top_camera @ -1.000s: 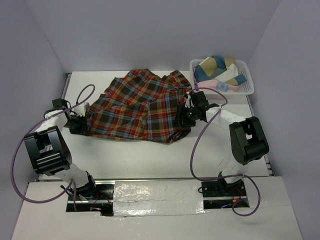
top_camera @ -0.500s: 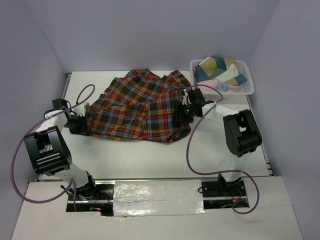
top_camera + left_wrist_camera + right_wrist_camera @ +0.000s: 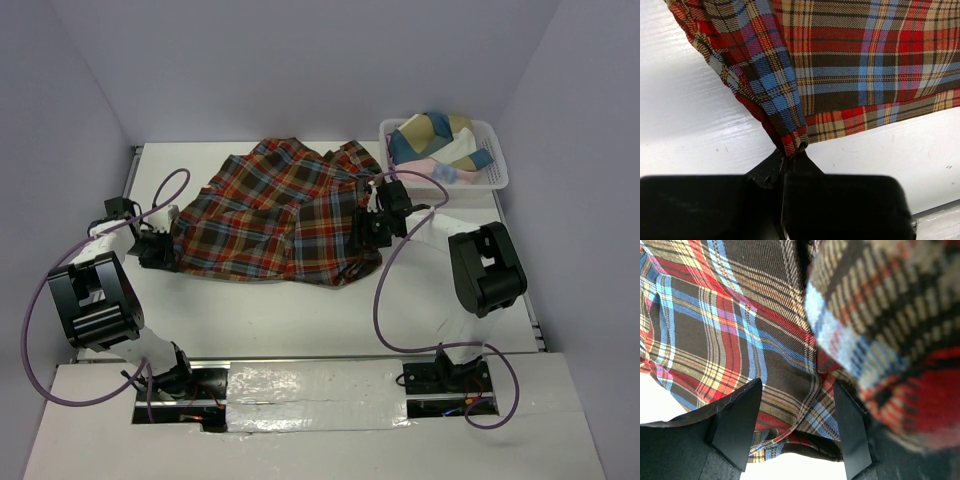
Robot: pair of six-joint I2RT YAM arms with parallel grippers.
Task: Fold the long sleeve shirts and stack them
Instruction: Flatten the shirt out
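Note:
A red, brown and blue plaid long sleeve shirt lies spread and rumpled across the middle of the white table. My left gripper is at the shirt's left edge, shut on a pinched corner of the plaid cloth. My right gripper is over the shirt's right edge with its jaws open; folds of plaid lie between the two black fingers, and a raised bunch of the cloth hangs blurred close to the right wrist camera.
A white slotted basket at the back right holds more folded cloth in blue, tan and pink. Bare white table lies between the shirt and the arm bases. Purple cables loop from both arms.
My right gripper has shifted left and slightly back onto the shirt's right edge, jaws a touch wider. The left gripper and the shirt's left side have not moved.

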